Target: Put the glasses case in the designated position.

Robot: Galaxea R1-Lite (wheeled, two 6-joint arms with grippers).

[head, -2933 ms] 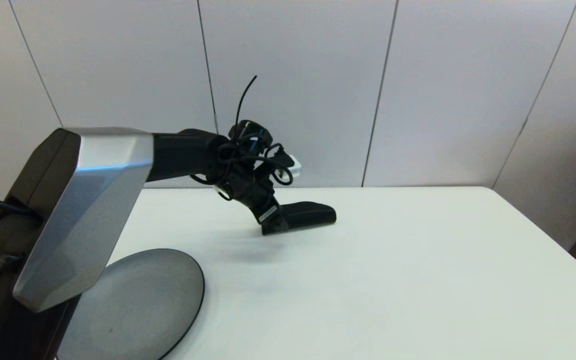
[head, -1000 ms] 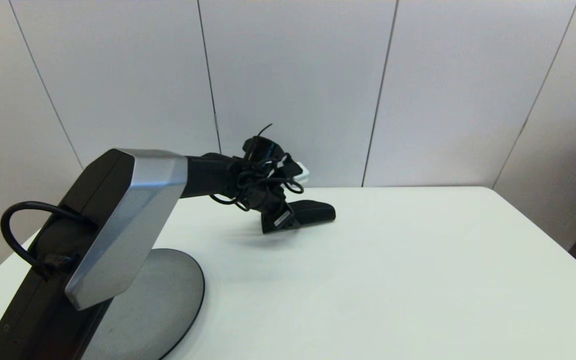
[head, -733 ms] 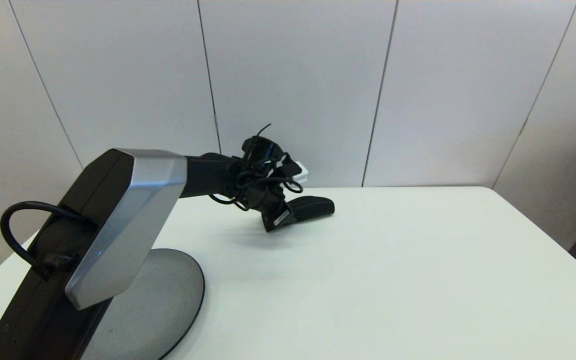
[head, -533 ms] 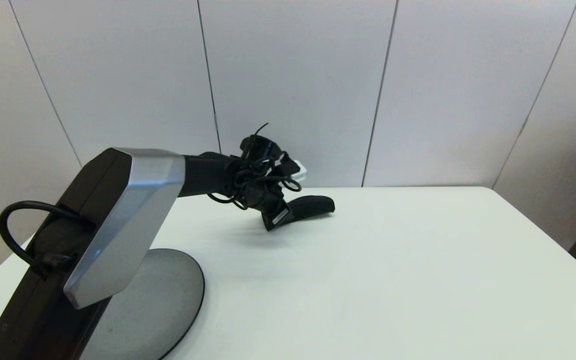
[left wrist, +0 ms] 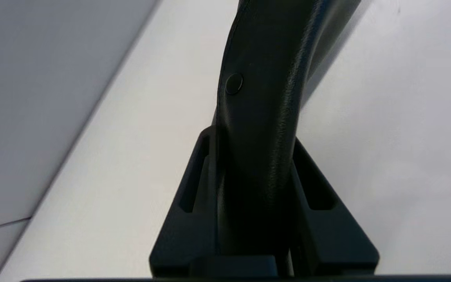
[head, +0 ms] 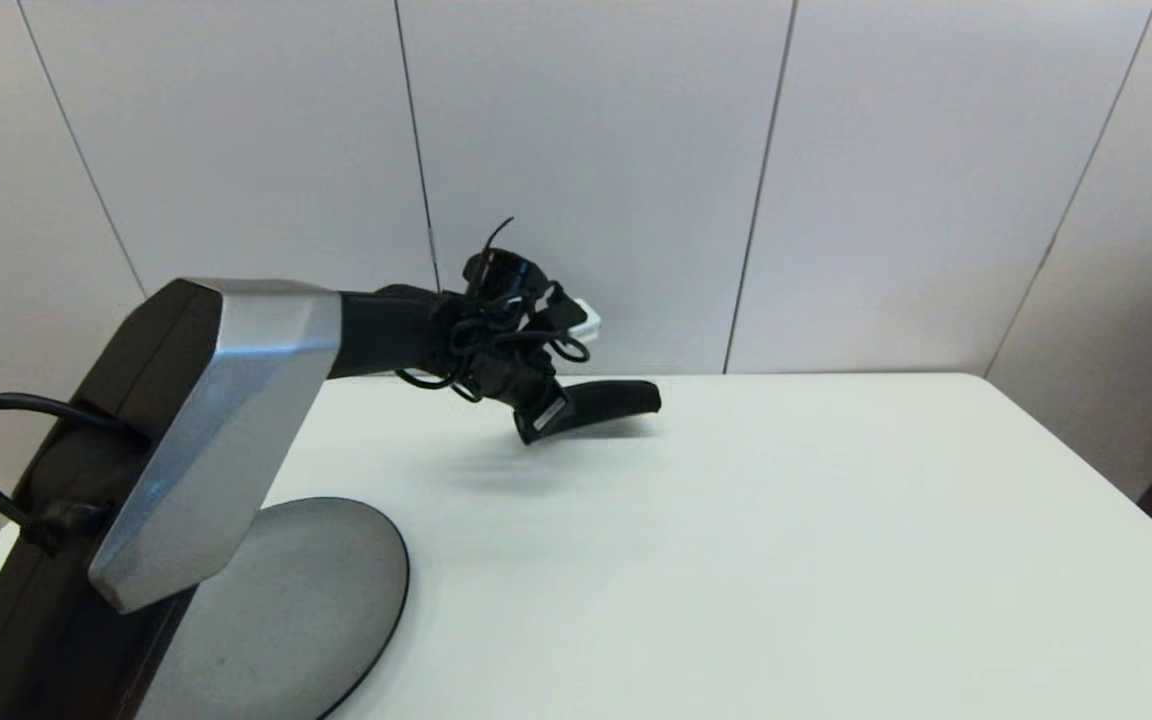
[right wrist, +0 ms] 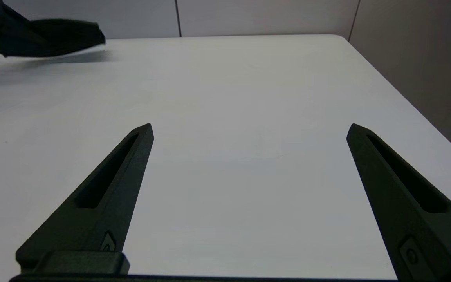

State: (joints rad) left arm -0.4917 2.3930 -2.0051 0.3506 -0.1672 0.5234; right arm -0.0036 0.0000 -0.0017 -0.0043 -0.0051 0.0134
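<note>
Matte black, head view: the glasses case (head: 608, 400) hangs clear of the white desk (head: 736, 560) near its far edge, pinched at one end by the left gripper (head: 544, 416); its shadow lies on the desk below.
Case axis, head view: the long axis runs roughly level, the free end pointing toward the robot's right, the gripped end slightly lower.
Target, head view: the grey plate (head: 306, 600) sits at the near left, well apart from the case; I judge it the designated position.
Doing the carry well: bring the case back and left over the plate, keep it level, lower until it rests, then release; an end-grip leaves a long overhang, so slow moves should limit swing.
Left wrist view: the jaws are closed on the case (left wrist: 264, 98), one finger (left wrist: 194, 188) pressed against each flank; the case reaches away from the wrist above the desk, a small round stud on its skin.
Right wrist view: the right gripper (right wrist: 249, 131) hovers low over the desk with jaws wide and nothing between them; the case (right wrist: 53, 37) shows far off.
</note>
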